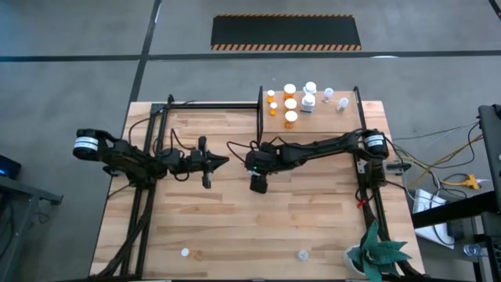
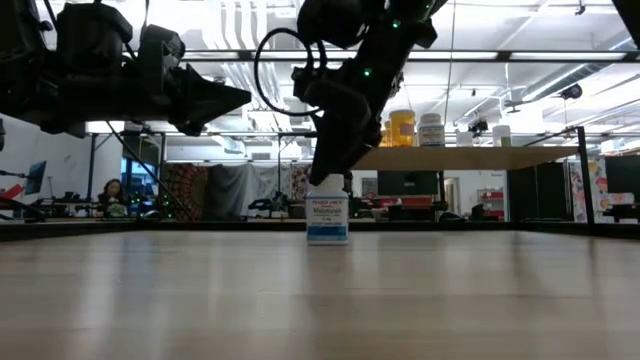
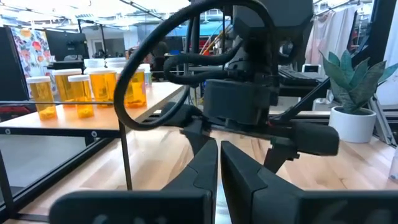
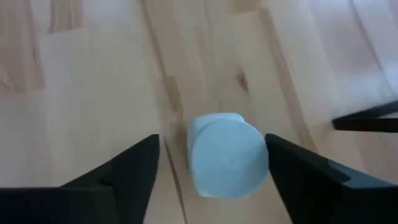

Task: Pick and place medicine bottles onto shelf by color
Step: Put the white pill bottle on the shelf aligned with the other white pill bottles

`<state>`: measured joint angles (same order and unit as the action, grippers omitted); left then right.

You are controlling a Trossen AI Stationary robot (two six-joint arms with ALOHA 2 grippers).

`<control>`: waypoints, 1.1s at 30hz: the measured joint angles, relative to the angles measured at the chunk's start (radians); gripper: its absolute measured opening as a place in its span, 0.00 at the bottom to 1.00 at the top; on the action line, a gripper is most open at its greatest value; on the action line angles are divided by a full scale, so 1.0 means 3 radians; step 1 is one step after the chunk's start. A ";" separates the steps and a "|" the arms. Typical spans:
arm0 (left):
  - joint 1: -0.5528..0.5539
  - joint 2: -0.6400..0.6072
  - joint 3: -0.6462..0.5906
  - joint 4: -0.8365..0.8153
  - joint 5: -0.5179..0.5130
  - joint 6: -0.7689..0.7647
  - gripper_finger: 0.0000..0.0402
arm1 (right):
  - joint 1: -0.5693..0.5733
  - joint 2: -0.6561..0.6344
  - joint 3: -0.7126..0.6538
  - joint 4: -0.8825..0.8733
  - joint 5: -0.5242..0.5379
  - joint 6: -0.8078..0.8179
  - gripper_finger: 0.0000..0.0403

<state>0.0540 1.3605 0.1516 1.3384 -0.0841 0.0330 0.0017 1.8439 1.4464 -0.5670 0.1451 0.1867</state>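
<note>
A white medicine bottle with a blue label stands upright on the tabletop near its middle. Its white cap shows in the right wrist view. My right gripper is open and points down over the bottle, one finger on either side of the cap, with a gap showing at one finger; it also shows in the high view. My left gripper is shut and empty, held level above the table just left of the right gripper. The shelf at the far right holds orange bottles and white bottles.
Two small bottles lie near the table's front edge. A potted plant stands at the front right corner. Black frame posts edge the shelf. Cables run along both arm bases.
</note>
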 joint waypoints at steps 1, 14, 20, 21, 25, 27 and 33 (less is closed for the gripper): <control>0.0000 0.0000 0.0000 0.0000 0.0000 0.0000 0.00 | -0.0001 0.0008 0.0000 -0.0003 -0.0001 0.0004 0.65; -0.0001 -0.0005 -0.0008 0.0000 0.0005 0.0000 0.00 | -0.0015 -0.0143 -0.0001 -0.0104 -0.0223 -0.0192 0.41; -0.0001 -0.0005 -0.0016 0.0000 0.0006 0.0000 0.00 | -0.0015 -0.0821 0.0025 -0.0849 -0.0296 -0.0437 0.44; -0.0001 -0.0005 -0.0019 0.0000 0.0006 -0.0001 0.00 | -0.0027 -0.0944 0.0025 -0.1027 -0.0251 -0.0491 0.44; -0.0010 -0.0005 -0.0031 -0.0001 0.0006 -0.0009 0.00 | -0.0145 -0.1459 0.0022 -0.1625 -0.0220 -0.0723 0.43; -0.0011 -0.0005 -0.0032 -0.0002 0.0006 -0.0028 0.00 | -0.0254 -0.1708 0.0022 -0.1863 -0.0221 -0.0863 0.42; -0.0011 -0.0005 -0.0027 -0.0001 0.0005 -0.0028 0.00 | -0.0712 -0.2283 0.0022 -0.2307 -0.0219 -0.1245 0.43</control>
<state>0.0505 1.3590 0.1434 1.3380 -0.0826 0.0247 -0.2117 1.1590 1.4528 -1.2590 0.0795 -0.1869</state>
